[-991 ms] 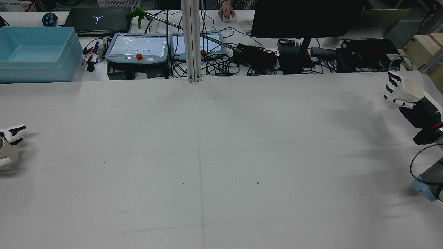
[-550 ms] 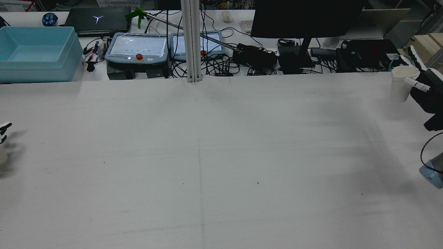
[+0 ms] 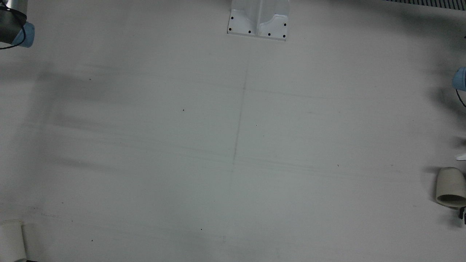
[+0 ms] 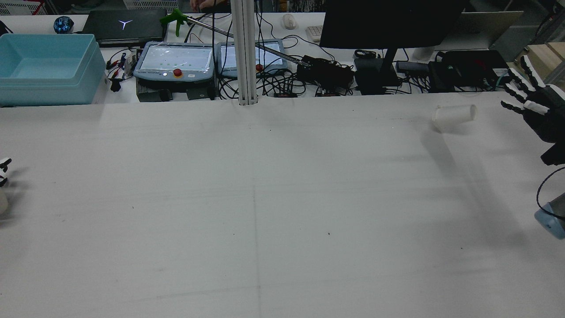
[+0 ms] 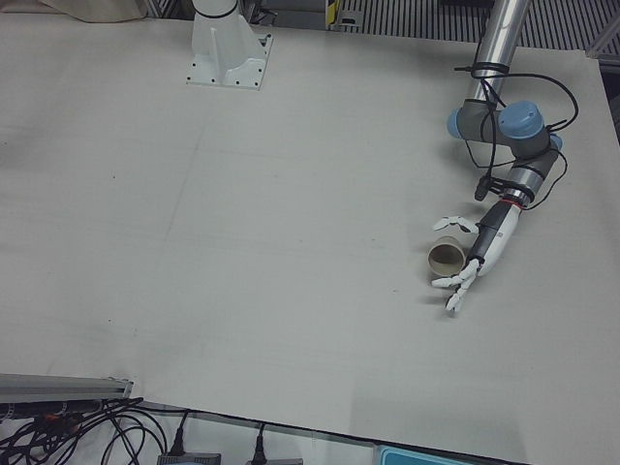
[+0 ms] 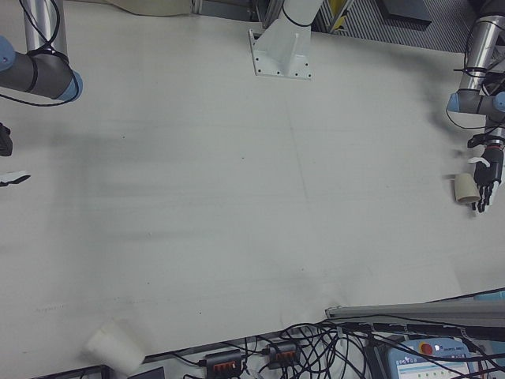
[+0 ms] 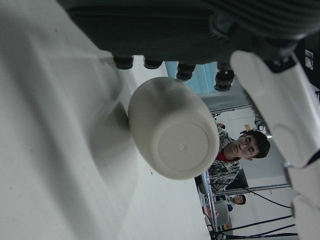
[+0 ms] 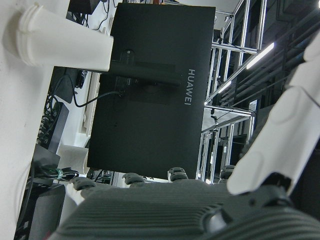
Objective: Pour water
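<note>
A white paper cup (image 4: 454, 115) lies on its side at the far right of the table, apart from my right hand (image 4: 532, 106), which is open with fingers spread. The cup also shows in the right-front view (image 6: 114, 345) and the right hand view (image 8: 60, 42). A beige cup (image 5: 448, 256) lies on its side, mouth toward the operators' side. My left hand (image 5: 480, 254) is open beside it, with fingers to either side and not gripping it. The left hand view shows the beige cup's base (image 7: 172, 132). In the rear view only the left hand's fingertips (image 4: 3, 170) show at the left edge.
The white table (image 4: 265, 198) stretches between the two cups. A post (image 4: 244, 53) stands at the far edge, with a blue bin (image 4: 44, 68), control pendants (image 4: 176, 62), cables and a black monitor (image 4: 388, 22) behind it.
My right hand let go of the white cup and opened; the cup tipped over and rolled left along the far table. My left hand and the beige cup slid toward the left edge.
</note>
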`<state>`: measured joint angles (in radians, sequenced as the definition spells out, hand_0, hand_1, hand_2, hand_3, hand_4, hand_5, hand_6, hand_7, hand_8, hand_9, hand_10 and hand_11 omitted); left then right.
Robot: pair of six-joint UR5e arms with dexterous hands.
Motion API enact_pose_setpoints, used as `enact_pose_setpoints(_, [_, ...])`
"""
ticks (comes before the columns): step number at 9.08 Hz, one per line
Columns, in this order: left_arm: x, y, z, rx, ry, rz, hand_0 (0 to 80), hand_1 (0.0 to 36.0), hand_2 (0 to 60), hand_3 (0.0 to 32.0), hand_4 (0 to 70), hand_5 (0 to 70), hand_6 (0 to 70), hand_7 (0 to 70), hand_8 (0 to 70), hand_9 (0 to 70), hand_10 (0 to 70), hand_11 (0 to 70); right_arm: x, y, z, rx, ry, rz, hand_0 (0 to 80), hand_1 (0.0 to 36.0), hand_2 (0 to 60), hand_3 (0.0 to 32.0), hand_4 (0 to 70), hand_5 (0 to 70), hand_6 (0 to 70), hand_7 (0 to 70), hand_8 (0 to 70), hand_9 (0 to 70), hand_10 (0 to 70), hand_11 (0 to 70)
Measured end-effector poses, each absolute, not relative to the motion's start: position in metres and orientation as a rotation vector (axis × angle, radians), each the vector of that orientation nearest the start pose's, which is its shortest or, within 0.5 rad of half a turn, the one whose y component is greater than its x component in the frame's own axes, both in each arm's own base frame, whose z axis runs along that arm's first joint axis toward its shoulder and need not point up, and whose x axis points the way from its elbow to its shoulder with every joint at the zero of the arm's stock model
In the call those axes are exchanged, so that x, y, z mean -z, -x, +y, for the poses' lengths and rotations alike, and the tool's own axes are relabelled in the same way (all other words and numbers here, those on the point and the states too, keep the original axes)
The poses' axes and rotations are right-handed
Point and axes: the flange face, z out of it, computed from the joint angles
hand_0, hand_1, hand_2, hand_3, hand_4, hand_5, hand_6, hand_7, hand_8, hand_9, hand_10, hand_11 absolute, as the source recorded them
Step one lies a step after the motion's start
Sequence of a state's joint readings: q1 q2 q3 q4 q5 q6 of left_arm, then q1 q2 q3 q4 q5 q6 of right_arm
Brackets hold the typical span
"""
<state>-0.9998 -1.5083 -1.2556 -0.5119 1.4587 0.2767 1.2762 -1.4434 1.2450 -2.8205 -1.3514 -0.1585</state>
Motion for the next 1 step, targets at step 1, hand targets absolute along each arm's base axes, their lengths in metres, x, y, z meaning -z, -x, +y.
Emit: enact_pose_setpoints(1, [-0.8201, -0.1192, -0.4531, 1.692, 0.199, 2.059, 45.8, 3.1, 0.0, 26.8, 9.8, 0.0, 0.0, 7.1, 0.0, 0.0, 0.0, 0.0, -0.7432, 0.0107, -0.5694, 2.171, 0.073, 2.455, 45.4, 9.7, 3.4, 32.0, 0.0, 0.0, 0.0, 7.5, 0.0, 0.1, 0.0, 0.0])
